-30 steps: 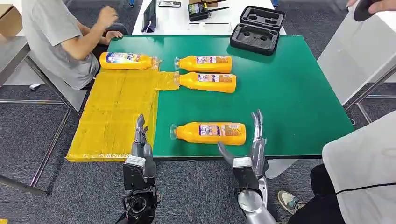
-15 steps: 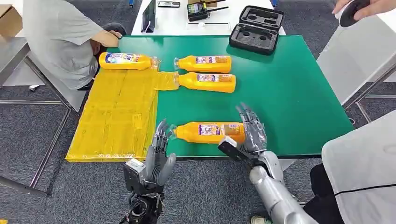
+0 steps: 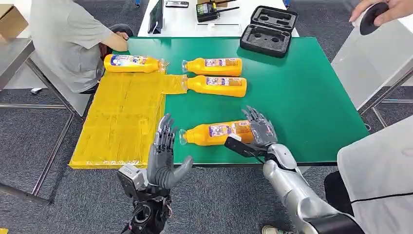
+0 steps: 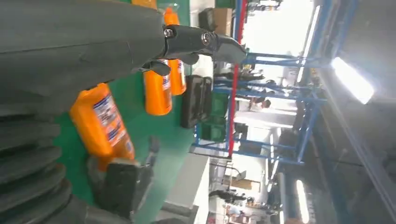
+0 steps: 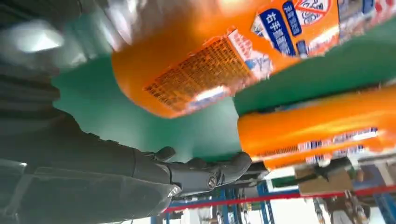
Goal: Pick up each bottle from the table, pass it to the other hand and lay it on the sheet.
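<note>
The nearest orange bottle [image 3: 216, 133] lies slightly askew near the front of the green table [image 3: 302, 97]. My right hand [image 3: 259, 132] rests open against its base end, fingers over the top and thumb underneath; the right wrist view shows that base [image 5: 210, 60] close against the palm. My left hand [image 3: 164, 157] stands open with fingers spread, just short of the bottle's cap. Two more bottles [image 3: 213, 66] [image 3: 216, 86] lie further back on the table. A blue-labelled bottle [image 3: 131, 63] rests at the far end of the yellow sheet [image 3: 122, 117].
An open black foam case [image 3: 269, 30] sits at the table's far edge. One person [image 3: 68, 39] sits at the far left beside the sheet, and another [image 3: 375, 180] stands close at my right. A white table [image 3: 185, 19] with devices stands behind.
My right hand moved from the table's front edge onto the nearest bottle's base and rests open against it; the bottle now sits askew. My left hand rose and spread its fingers near the cap.
</note>
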Tool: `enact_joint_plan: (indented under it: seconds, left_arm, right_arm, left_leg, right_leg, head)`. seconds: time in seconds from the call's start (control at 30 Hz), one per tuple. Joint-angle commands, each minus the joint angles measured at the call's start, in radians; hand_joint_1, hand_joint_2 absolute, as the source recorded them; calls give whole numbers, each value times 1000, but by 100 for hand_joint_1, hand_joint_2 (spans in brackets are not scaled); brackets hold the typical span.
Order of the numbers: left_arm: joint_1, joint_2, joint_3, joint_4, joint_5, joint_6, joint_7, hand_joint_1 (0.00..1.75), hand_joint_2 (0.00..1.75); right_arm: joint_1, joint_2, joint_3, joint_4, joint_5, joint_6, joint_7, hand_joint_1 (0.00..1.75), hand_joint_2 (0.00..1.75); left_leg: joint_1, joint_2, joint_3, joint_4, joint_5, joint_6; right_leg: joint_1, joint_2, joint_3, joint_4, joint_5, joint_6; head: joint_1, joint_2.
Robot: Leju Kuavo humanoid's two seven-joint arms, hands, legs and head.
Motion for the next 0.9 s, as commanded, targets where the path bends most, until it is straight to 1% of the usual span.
enact_joint_plan:
  seconds: [0.03, 0.23, 0.3, 0.4, 0.5, 0.6, 0.7, 0.8, 0.83, 0.9]
  left_arm:
    - [-12, -2, -23, -20, -3, 19, 3, 0, 175]
    - [-24, 8, -45, -29, -15, 67, 3, 0, 175]
    - [-28, 15, -59, -41, -28, 93, 3, 0, 175]
    - [-30, 18, -69, -41, -28, 101, 3, 0, 175]
    - [-31, 22, -79, -39, -25, 100, 3, 0, 175]
    - [-32, 23, -81, -39, -25, 102, 3, 0, 175]
    - [-32, 23, -81, -39, -25, 102, 3, 0, 175]
    - [-33, 24, -81, -37, -25, 101, 3, 0, 175]
    - [-36, 24, -83, -33, -22, 99, 3, 0, 175]
    - [-39, 24, -83, -26, -14, 92, 3, 0, 175]
  right_arm:
    - [-64, 2, 25, 106, -24, 46, -38, 0, 175]
    - [-61, 24, -12, 86, -91, 73, -115, 0, 175]
    - [-59, 30, -6, 80, -91, 60, -127, 0, 175]
    - [-55, 42, -19, 80, -115, 80, -140, 0, 175]
    - [-47, 37, -15, 77, -112, 68, -138, 0, 175]
    - [-45, 37, -18, 77, -117, 69, -139, 0, 175]
    - [-45, 37, -18, 77, -117, 69, -139, 0, 175]
    - [-41, 33, -18, 78, -116, 68, -138, 0, 175]
    - [-42, 29, -15, 81, -112, 74, -127, 0, 175]
    - [-50, 19, 6, 88, -84, 81, -91, 0, 175]
  left_leg:
    - [1, 1, 2, 1, -1, -2]
    - [1, 1, 2, 1, -2, -2]
    - [0, 1, 1, 0, -1, -1]
    - [1, 1, 1, 0, -1, -2]
    - [2, 1, 4, 1, -2, -3]
    - [1, 0, 2, 0, -1, -1]
    - [3, 1, 5, 1, -3, -3]
    - [1, 0, 1, 0, -1, -2]
    - [2, 1, 3, 1, -2, -2]
    - [1, 0, 1, 0, 0, -1]
  right_leg:
    - [1, 1, 2, 0, -1, -2]
    - [2, 1, 2, 0, -1, -2]
    - [0, 1, 1, 0, 0, -1]
    - [1, 1, 1, 0, -1, -2]
    - [2, 1, 4, 0, -2, -3]
    - [1, 0, 2, 0, -1, -1]
    - [3, 1, 6, 0, -2, -4]
    - [1, 0, 1, 0, -1, -2]
    - [2, 0, 3, 0, -1, -3]
    - [1, -1, 1, 0, -1, -1]
  head:
    - [0, 0]
    - [0, 0]
    - [0, 0]
    - [0, 0]
    - [0, 0]
    - [0, 0]
    - [0, 0]
    - [0, 0]
    - [0, 0]
    - [0, 0]
